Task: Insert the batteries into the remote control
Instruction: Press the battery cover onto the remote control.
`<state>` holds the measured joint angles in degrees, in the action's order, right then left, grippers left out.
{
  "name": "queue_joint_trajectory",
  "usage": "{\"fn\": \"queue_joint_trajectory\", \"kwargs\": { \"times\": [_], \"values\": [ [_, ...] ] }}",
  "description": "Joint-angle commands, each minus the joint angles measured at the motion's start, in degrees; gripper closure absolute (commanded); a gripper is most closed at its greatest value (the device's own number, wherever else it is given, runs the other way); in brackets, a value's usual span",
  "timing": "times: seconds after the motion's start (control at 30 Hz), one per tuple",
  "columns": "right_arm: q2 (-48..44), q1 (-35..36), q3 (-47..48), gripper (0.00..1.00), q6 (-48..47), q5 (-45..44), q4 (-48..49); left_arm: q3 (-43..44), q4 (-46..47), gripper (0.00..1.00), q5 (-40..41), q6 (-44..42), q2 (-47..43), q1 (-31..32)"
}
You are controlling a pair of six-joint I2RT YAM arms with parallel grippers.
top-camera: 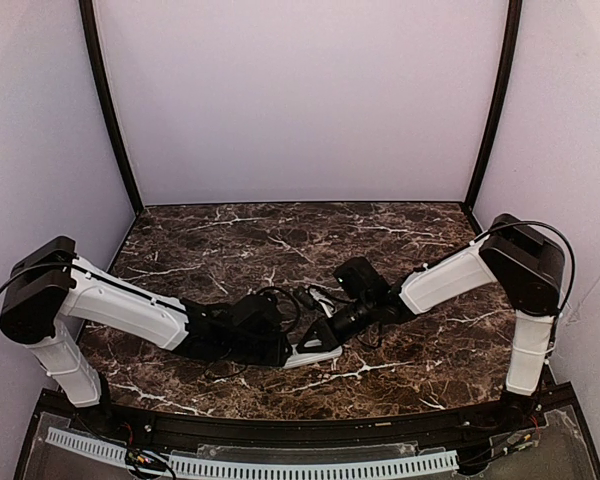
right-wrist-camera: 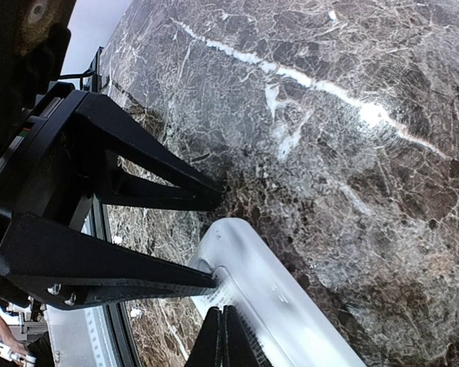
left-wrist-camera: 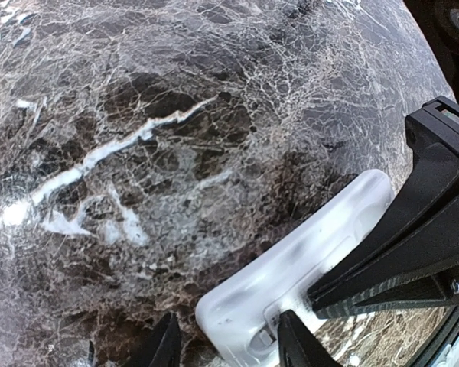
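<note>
Although the remote control point(left-wrist-camera: 291, 267) lies flat near the middle of the worktop point(top-camera: 230, 235) with both arms gathered over it, none of the batteries can be found in any view. Loading is therefore judged not evidenced, and fetching the cells, seating them and closing the compartment all appear to be left. The left end effector point(right-wrist-camera: 217, 238) is released, its fingers point(right-wrist-camera: 138, 277) spread astride one short end of the remote control. In the right wrist view one finger touches the casing edge, while the other stands just clear with marble showing between. The right end effector point(right-wrist-camera: 223, 310) is clenched on nothing, its joined tips pressed onto the remote control's upper face beside a shallow rectangular seam. That seam is possibly the battery cover; whether the cover is on or off cannot be told. Casing: smooth white plastic, a slim rectangular slab with rounded corners. Worktop: polished dark brown marble pattern with white veins, hard and probably slippery, so the remote control may slide under a push. Fingers: black, rigid, tapering to narrow tips.
</note>
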<state>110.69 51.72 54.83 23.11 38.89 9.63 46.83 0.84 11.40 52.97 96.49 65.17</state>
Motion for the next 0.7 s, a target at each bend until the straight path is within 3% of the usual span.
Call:
{"fn": "queue_joint_trajectory", "kwargs": {
  "times": [0.0,0.67],
  "values": [
    [2.41,0.49,-2.45,0.99,-0.55,-4.09,-7.21,-2.60,-10.53,0.57,-0.79,-0.57,0.07,0.32],
    [2.60,0.45,-2.97,1.00,-1.20,-4.06,-7.53,-3.84,-13.51,0.67,-0.42,-4.68,-1.22,0.75]
  ]
}}
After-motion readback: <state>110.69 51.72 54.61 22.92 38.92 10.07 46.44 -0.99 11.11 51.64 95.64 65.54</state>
